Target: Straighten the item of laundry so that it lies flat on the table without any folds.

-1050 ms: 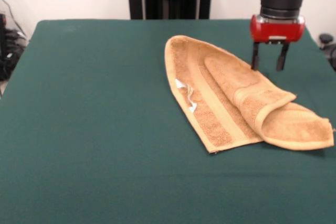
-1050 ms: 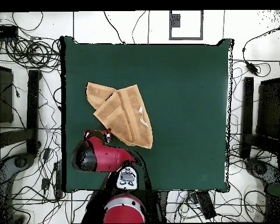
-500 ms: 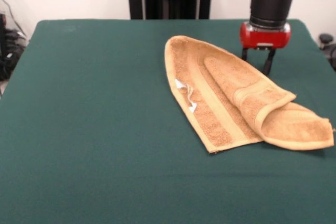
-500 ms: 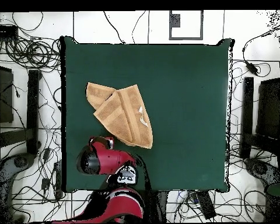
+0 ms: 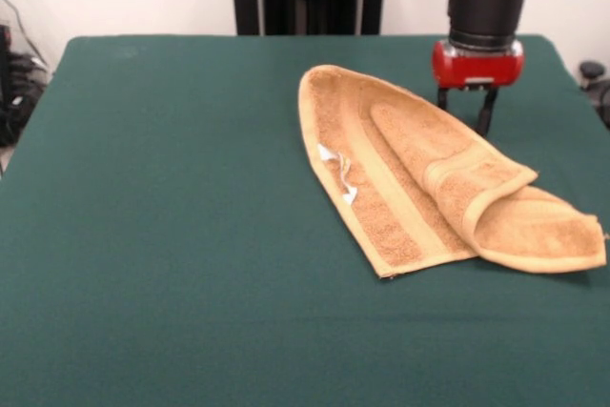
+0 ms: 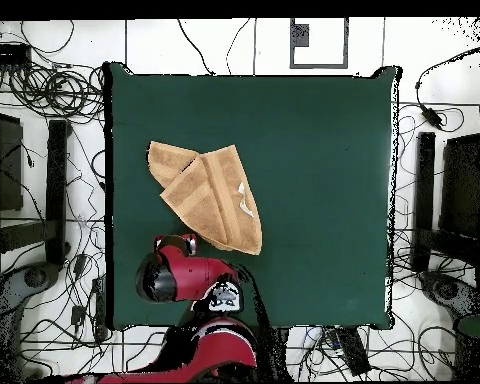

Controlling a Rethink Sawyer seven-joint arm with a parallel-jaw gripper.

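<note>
The item of laundry [image 5: 410,169] is a tan towel lying on the right half of the green table [image 5: 172,188]. It is folded over itself, with a rolled flap at its right end and a white tag [image 5: 335,171] on its left part. My gripper [image 5: 464,113] hangs open and empty just behind the towel's far edge, its dark fingers [image 5: 484,119] close to the cloth. From overhead, the towel [image 6: 209,195] lies at the table's [image 6: 314,150] left side, and the gripper [image 6: 174,241] sits just below its lower edge.
Tangled cables [image 6: 44,90] cover the floor around the table in the overhead view. Dark equipment [image 6: 454,200] stands to the right of the table. The table's right edge [image 5: 572,73] is near the gripper.
The gripper has drawn back from over the towel's far fold toward the table's far side and a little leftward. The towel has not moved.
</note>
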